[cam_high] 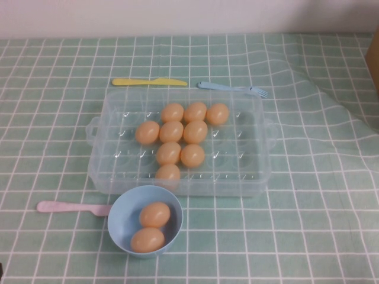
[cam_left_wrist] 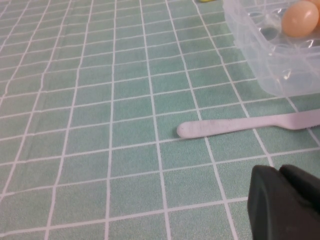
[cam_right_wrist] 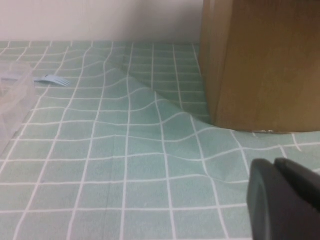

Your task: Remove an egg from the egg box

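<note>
Nine orange-tan eggs sit in the egg box (cam_high: 249, 168), a clear plastic tray with round dimples and small side handles at the middle of the green checked cloth (cam_high: 320, 225); I take the egg (cam_high: 168, 175) nearest my side as the task's one: smooth, matte, the same colour and shape as the rest, lying in a dimple against the near wall of the box, just behind the blue bowl (cam_high: 118, 228); that bowl stands touching or just in front of the box's near-left edge and holds two more eggs (cam_high: 154, 214); a pink utensil (cam_high: 65, 207) lies on the cloth to the bowl's left, a yellow knife (cam_high: 149, 81) and a blue fork (cam_high: 232, 89) lie along the far side of the box; from the high view I see neither arm; the left gripper (cam_left_wrist: 287, 202) shows only as a dark block at the corner of its wrist view, low over the cloth near the pink utensil's handle, and I cannot tell how its fingers stand or see anything in them; the right gripper (cam_right_wrist: 285, 197) shows the same way, over the wrinkled cloth to the right of the box, near a brown wooden block (cam_right_wrist: 260, 65); its state I cannot tell either.
</note>
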`<action>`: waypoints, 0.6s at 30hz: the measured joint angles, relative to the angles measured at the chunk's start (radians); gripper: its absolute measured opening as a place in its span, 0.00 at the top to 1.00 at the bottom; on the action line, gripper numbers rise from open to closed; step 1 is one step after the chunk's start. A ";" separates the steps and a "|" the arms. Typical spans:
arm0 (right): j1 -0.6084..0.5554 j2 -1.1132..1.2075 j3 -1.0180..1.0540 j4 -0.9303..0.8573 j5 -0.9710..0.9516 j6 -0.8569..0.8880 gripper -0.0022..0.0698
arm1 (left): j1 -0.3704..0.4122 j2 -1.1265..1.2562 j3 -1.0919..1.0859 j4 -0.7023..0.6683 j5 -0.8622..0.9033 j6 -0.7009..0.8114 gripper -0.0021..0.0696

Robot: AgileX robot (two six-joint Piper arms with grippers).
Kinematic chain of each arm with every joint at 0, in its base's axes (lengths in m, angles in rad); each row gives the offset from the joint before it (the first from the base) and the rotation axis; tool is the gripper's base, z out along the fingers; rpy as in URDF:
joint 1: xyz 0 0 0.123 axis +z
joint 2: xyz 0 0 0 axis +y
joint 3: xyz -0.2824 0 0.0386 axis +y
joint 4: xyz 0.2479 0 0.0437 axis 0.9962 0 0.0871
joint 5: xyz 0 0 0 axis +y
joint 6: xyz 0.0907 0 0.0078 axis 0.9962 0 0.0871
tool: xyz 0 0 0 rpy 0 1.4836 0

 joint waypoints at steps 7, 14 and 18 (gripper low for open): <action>-0.007 0.000 0.002 0.010 0.009 0.000 0.99 | 0.000 0.000 0.000 0.000 0.000 0.000 0.98; -0.007 0.000 0.002 0.173 0.038 -0.237 0.99 | 0.000 0.000 0.000 0.000 0.000 0.000 0.98; -0.007 0.000 0.002 0.259 0.115 -0.340 0.99 | 0.000 0.000 0.000 0.000 0.000 0.000 0.98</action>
